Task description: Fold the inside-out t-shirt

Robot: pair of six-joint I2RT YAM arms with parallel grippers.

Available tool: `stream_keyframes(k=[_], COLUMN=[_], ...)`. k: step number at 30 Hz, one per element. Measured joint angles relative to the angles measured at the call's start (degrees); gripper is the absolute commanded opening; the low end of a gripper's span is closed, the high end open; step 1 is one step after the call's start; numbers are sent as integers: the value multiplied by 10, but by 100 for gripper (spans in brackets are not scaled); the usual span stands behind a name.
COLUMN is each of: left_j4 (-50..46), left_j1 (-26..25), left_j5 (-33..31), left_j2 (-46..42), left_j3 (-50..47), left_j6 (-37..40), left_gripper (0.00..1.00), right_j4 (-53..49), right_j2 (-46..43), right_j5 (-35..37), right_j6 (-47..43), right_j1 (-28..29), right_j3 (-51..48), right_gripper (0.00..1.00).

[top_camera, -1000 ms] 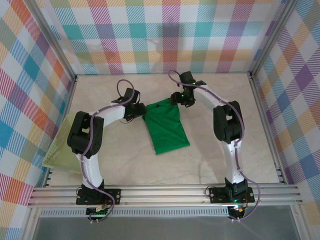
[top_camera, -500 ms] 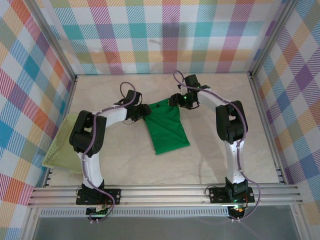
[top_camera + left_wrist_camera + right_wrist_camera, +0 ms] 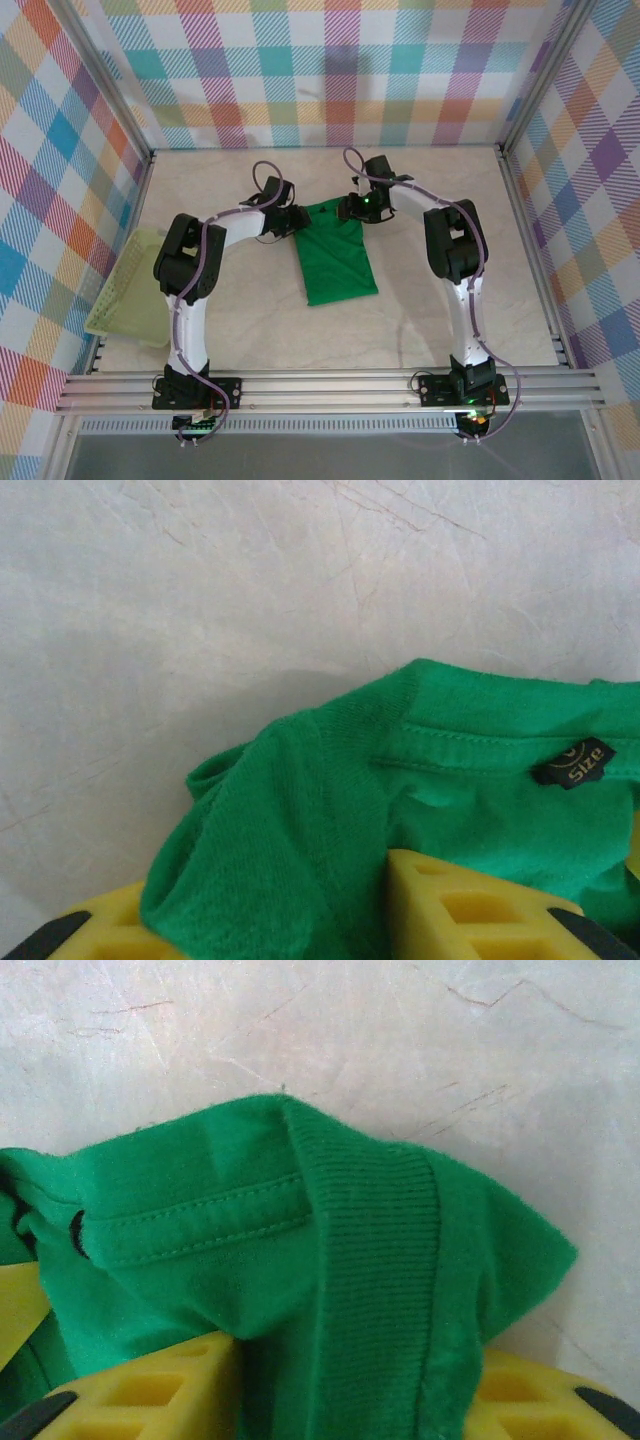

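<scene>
Inside-out t-shirt [image 3: 338, 258] bright green, folded long, size tag [image 3: 585, 763] exposed; left hand [image 3: 293, 222], right hand [image 3: 347, 211] each closing on top corner.

Overhead, plus wrist close-ups of t-shirt [image 3: 330, 810]

From above, the left hand [image 3: 291, 219] and right hand [image 3: 353, 209] cover far corners of the inside-out t-shirt [image 3: 336, 262]. In both wrist views its cloth hides the gap between yellow fingers [image 3: 470, 910] cut off below.
</scene>
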Motion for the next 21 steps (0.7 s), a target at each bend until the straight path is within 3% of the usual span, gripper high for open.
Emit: stream_keyframes(k=[8,11,21], left_j4=[12,34,91], left_j1=[0,0,5], left_j5=[15,19,34], left_j2=[5,-2,-92], left_j3=[-2,-19,-62], left_j6=[0,0,-4], left_gripper=[11,3,0], right_j4=[34,45,75], right_j2=[-10,-37,-116], right_j5=[0,5,-45], right_j6=[20,27,54], right_j1=[3,1,-29], right_j3=[-36,-66,-75], right_gripper=[9,2,0])
